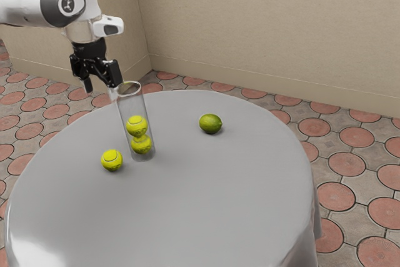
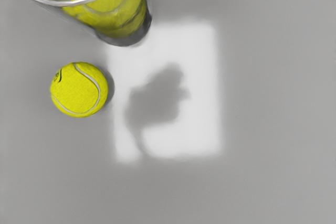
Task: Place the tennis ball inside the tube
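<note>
- Arm point(image 1: 62, 4) came in from ext. view's left, w/ the black claw point(image 1: 101, 84) at its end, up above the desk's far edge, nr the tube's rim.
- Claw was wide, its two fingers apart w/ nothing btwn them.
- Loose tennis ball point(image 1: 112, 160) sat on the desk, just beside the tube's base but apart from it, on ext. view's left side; it was outside the tube & well below the claw.
- Clear tube point(image 1: 145, 107) stood upright, open end up, w/ two yellow balls point(image 1: 137, 127) inside, one atop the other, in its lower part.
- Round gray desk point(image 1: 162, 211) carried the lot.
- Green lime point(image 1: 210, 124) lay on the desk, off to ext. view's right of the tube, well apart.
- Wrist view: bright patch point(image 2: 202, 77) w/ a dark shadow point(image 2: 155, 98) in it, on the desk nr the loose tennis ball & tube.
</note>
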Available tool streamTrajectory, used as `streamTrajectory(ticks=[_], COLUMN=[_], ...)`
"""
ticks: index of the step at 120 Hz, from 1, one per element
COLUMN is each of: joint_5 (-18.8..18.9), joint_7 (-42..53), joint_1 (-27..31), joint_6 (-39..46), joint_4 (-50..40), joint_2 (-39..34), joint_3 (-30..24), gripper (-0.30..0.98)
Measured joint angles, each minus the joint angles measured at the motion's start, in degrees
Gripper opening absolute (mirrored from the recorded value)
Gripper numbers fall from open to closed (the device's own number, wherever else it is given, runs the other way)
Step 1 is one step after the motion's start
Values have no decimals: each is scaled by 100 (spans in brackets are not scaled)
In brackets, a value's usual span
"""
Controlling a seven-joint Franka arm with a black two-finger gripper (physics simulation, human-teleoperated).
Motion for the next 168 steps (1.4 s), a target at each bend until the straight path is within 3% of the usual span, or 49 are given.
streamTrajectory(ticks=[16,38,68,87,100,116,168], joint_5=[4,6,-2,1,0,-3,-39], joint_7=[15,28,22,52,105,160,275], joint_1=[42,124,112,175,145,122,142], joint_6=[113,945,2482,4514,5590,6323,7141], joint_4=[-253,-2104,-2761,-3495,-3690,-3797,-3619], joint_2=[-278,-985,-68,297,430,615,1291], joint_3=[25,67,309,349,357,465,640], gripper=[69,69,69,69,69,69,69])
